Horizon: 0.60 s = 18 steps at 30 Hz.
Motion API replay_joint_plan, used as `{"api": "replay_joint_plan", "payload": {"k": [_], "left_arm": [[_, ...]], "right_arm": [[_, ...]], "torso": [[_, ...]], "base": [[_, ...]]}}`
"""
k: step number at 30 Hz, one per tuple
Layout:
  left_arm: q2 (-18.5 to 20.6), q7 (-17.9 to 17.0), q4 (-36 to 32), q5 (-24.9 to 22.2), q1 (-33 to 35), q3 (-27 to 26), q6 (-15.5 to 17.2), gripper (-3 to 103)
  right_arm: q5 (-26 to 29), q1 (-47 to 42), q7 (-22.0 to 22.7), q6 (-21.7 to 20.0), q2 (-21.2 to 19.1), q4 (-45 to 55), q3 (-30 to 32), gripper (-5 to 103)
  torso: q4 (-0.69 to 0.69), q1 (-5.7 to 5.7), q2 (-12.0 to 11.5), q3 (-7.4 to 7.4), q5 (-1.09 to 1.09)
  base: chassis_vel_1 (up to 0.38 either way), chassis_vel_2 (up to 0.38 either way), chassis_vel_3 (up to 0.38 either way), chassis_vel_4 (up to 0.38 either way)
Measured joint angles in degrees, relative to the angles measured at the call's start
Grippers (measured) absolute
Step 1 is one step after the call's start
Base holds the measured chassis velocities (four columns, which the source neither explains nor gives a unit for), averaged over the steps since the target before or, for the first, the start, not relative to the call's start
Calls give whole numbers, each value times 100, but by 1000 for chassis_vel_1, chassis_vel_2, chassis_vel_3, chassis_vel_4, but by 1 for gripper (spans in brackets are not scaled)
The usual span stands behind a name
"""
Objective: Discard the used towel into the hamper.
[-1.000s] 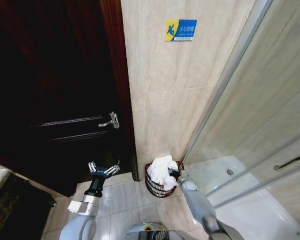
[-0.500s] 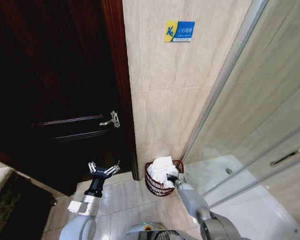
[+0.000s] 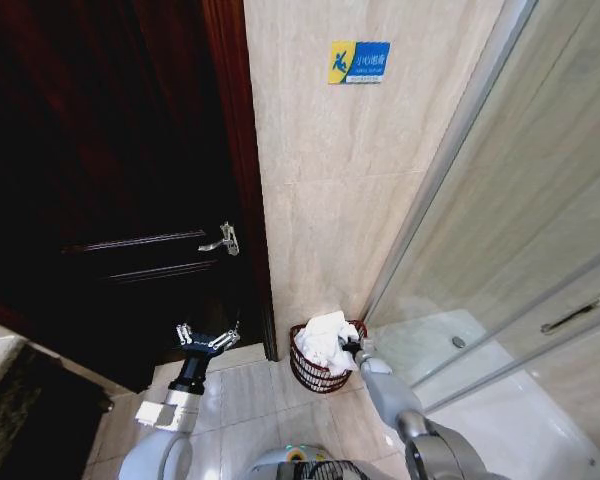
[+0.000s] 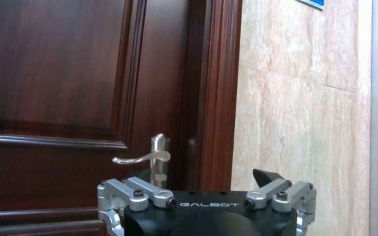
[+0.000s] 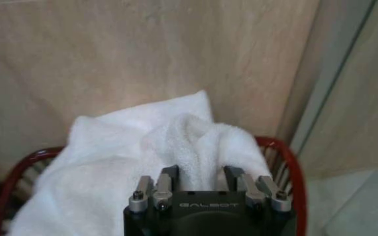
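Note:
The hamper is a small round reddish-brown wire basket standing on the floor tiles in the corner between the door frame and the shower glass. A white towel is heaped in it and rises above the rim. My right gripper is at the hamper's right rim. In the right wrist view the right gripper is opening at a raised fold of the towel, above the red rim of the hamper. My left gripper hangs open and empty in front of the door, left of the hamper.
A dark wooden door with a silver lever handle fills the left side. Beige tiled wall with a blue sign stands behind the hamper. A glass shower door runs along the right. A dark mat lies at lower left.
My right gripper has shifted slightly back and forth at the hamper's right rim, with the towel staying in the basket. The left arm has not moved.

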Motion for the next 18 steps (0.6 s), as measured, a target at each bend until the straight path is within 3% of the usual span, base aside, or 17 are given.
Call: {"api": "replay_joint_plan", "payload": {"k": [4, 5, 8, 10, 15, 18], "left_arm": [[0, 0, 0, 0, 0, 0, 0, 100], [0, 0, 0, 0, 0, 0, 0, 100], [0, 0, 0, 0, 0, 0, 0, 100], [0, 0, 0, 0, 0, 0, 0, 100], [0, 0, 0, 0, 0, 0, 0, 100], [0, 0, 0, 0, 0, 0, 0, 100]], "right_arm": [[-226, 71, 514, -57, 32, -119, 20, 65], [-272, 73, 622, -97, 37, -142, 24, 65], [-317, 127, 750, -124, 37, -294, 35, 76], [-313, 206, 763, -147, 14, -484, 58, 86], [-15, 202, 629, -323, -34, -539, 67, 99], [100, 160, 417, -340, -51, -503, 68, 100]], "torso": [[0, 0, 0, 0, 0], [0, 0, 0, 0, 0], [0, 0, -1, 0, 0], [1, 0, -1, 0, -1], [0, 0, -1, 0, -1], [0, 0, -1, 0, -1]], "base": [[0, 0, 0, 0], [0, 0, 0, 0], [0, 0, 0, 0], [0, 0, 0, 0], [0, 0, 0, 0], [0, 0, 0, 0]]}}
